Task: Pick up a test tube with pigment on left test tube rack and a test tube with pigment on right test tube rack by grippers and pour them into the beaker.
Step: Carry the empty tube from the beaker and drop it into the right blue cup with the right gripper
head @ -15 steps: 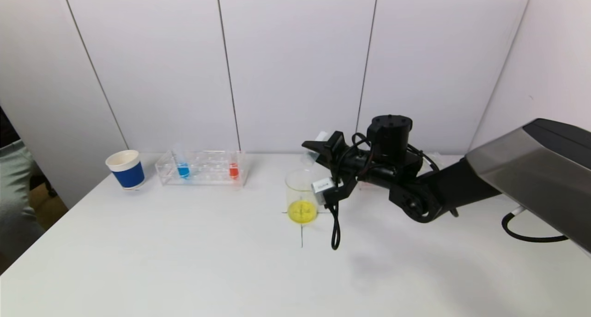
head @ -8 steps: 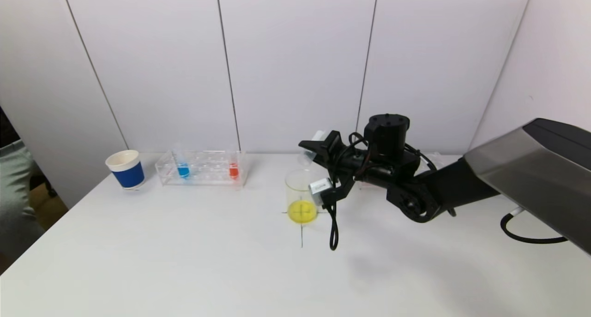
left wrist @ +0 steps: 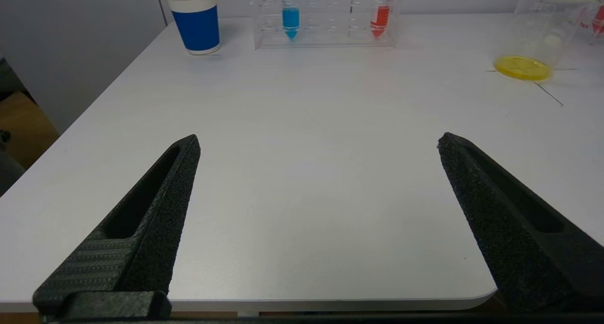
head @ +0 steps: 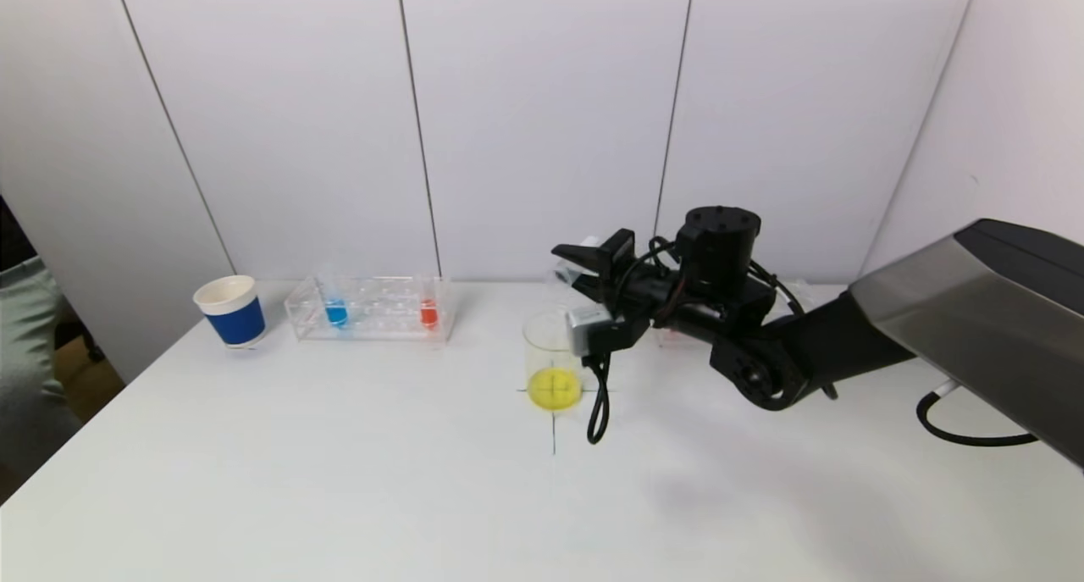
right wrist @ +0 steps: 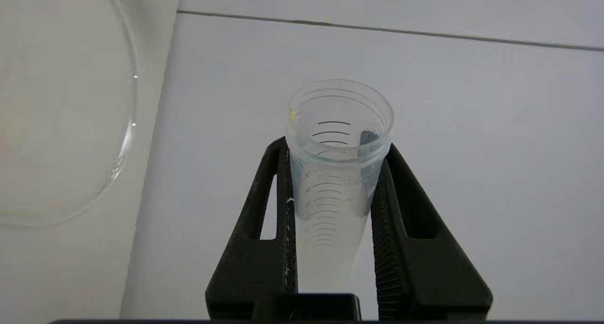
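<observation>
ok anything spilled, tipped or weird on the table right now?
No spill visible. The yellow liquid sits inside the beaker, and the left rack stands upright with its blue and red tubes. The right gripper is shut on an emptied tube; one yellow drop clings at its rim. The left gripper is open, over bare table.

One beaker (head: 552, 353) stands on the tabletop (head: 339, 480) with yellow in it. One clear rack (head: 370, 308) holds two tubes — one blue tube (head: 335, 309) and one red tube (head: 428, 311). One empty tube (right wrist: 336, 173) is up high. One blue cup (head: 229, 310) — and a second clear rack at the right with a red tube.
</observation>
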